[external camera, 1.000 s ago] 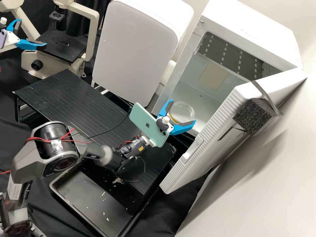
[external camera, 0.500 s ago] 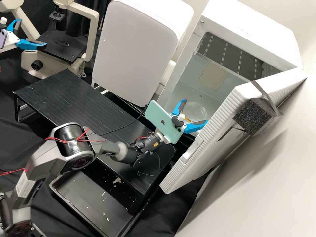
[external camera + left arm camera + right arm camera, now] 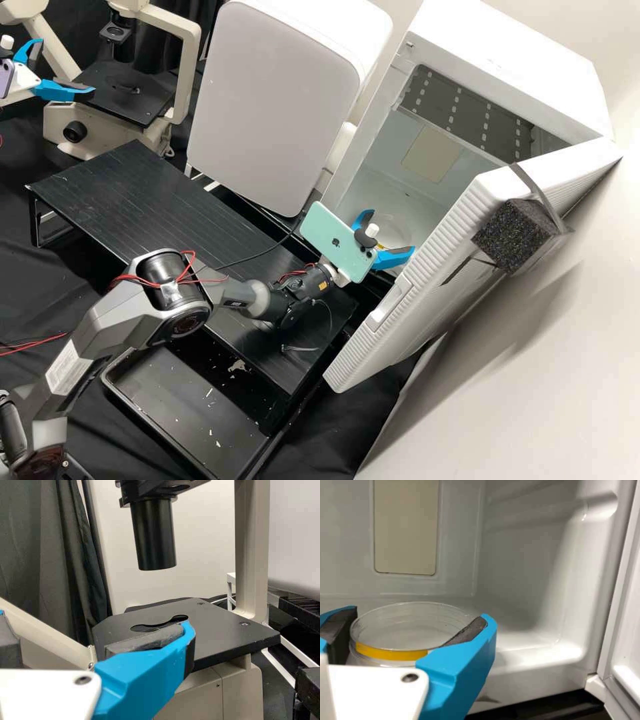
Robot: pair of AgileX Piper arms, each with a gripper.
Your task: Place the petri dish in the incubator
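Observation:
In the high view, my right gripper [image 3: 391,232] is inside the mouth of the open white incubator [image 3: 520,60], its fingers on either side of the clear petri dish [image 3: 401,225]. From the right wrist view, my right gripper [image 3: 419,615] is shut on the round dish [image 3: 390,653], which has a yellow band around its side. The dish looks level over the incubator's floor; whether it touches there I cannot tell. My left gripper [image 3: 65,67] stands open and empty by the microscope; in the left wrist view the left gripper [image 3: 100,635] has one finger before the microscope's stage.
The incubator door [image 3: 427,267] stands swung out close to the right arm, a black foam block [image 3: 512,233] on it. Below that arm are a black raised platform [image 3: 160,200] and a tray [image 3: 180,393]. The microscope's stage [image 3: 123,90] is at the far left.
The right gripper has moved rightward into the incubator's mouth with the dish between its fingers, then dipped slightly over the last half second. The left gripper has kept still.

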